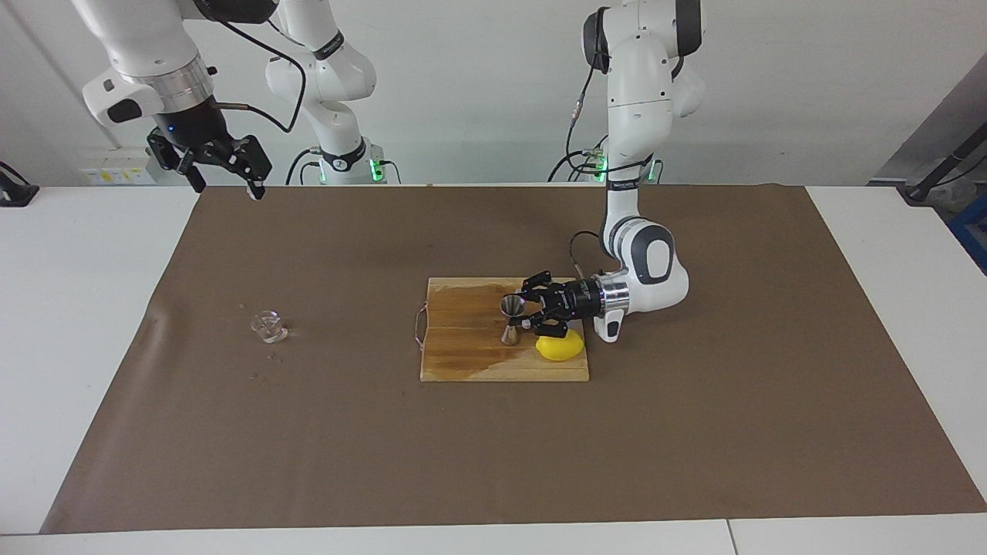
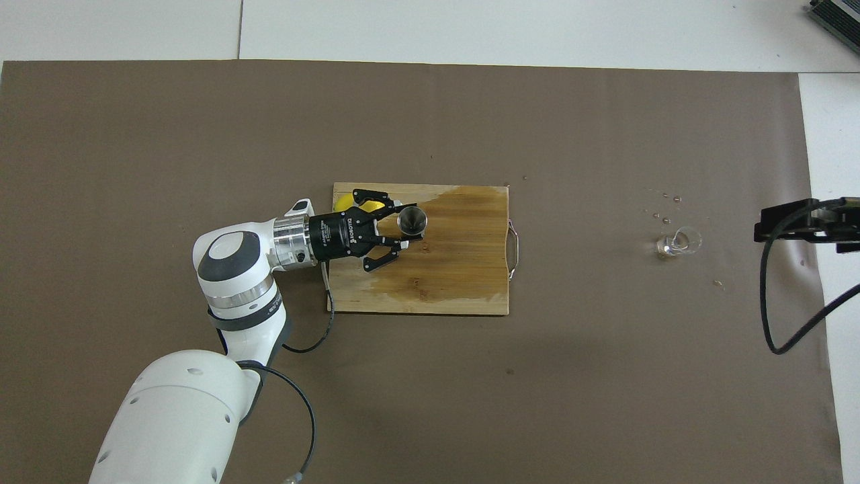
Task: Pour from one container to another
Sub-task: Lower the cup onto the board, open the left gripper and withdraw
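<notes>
Steel jigger (image 1: 510, 318) stands gripped in the left tool (image 1: 525, 314); right tool (image 1: 224, 171) open, lemon (image 1: 560, 348) half hidden.

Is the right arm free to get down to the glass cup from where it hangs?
Probably yes: the right gripper hangs open above the mat's edge, and the glass cup stands alone, nothing between them.

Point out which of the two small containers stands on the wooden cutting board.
The shiny steel hourglass-shaped jigger: it stands upright on the wooden cutting board beside the yellow lemon. The tiny clear glass cup sits off it, on the brown mat.
</notes>
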### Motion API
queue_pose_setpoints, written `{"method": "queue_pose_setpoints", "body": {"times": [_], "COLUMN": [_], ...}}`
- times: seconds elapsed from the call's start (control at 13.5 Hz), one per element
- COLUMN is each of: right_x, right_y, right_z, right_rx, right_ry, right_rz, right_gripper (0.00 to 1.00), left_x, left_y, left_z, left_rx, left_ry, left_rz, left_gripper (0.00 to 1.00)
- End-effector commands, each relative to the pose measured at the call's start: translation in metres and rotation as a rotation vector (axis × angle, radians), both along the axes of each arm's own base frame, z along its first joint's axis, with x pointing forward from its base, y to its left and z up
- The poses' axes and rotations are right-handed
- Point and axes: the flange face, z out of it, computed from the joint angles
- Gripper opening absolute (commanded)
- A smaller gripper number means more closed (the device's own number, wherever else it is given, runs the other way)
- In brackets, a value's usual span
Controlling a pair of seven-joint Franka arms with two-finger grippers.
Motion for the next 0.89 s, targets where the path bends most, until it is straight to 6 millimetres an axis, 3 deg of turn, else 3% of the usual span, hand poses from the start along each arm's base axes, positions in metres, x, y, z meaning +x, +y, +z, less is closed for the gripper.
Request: {"method": "queue_pose_setpoints", "body": {"times": [0.0, 0.07, 0.52, 0.66, 0.81], "right_x": [-0.008, -0.008, -0.008, -0.008, -0.008], "right_y": [0.000, -0.001, 0.000, 0.000, 0.000], "right_z": [0.001, 0.001, 0.001, 0.001, 0.001], "right_rx": [0.005, 0.003, 0.005, 0.005, 0.005], "right_ry": [0.002, 0.002, 0.002, 0.002, 0.002], "right_rz": [0.016, 0.016, 0.018, 0.018, 0.016], "right_gripper": [1.00, 1.00, 1.00, 1.00, 1.00], "left_x": [-0.002, -0.002, 0.004, 0.013, 0.031], "left_y": [-0.001, -0.001, 0.008, 0.023, 0.052], "left_z": [-0.003, -0.003, 0.003, 0.012, 0.034], "left_rx": [0.013, 0.013, 0.011, 0.011, 0.011], "left_ry": [-0.009, -0.009, -0.001, 0.013, 0.002], "left_rz": [0.020, 0.020, 0.010, 0.011, -0.006], "left_gripper": [0.95, 1.00, 1.00, 1.00, 1.00]}}
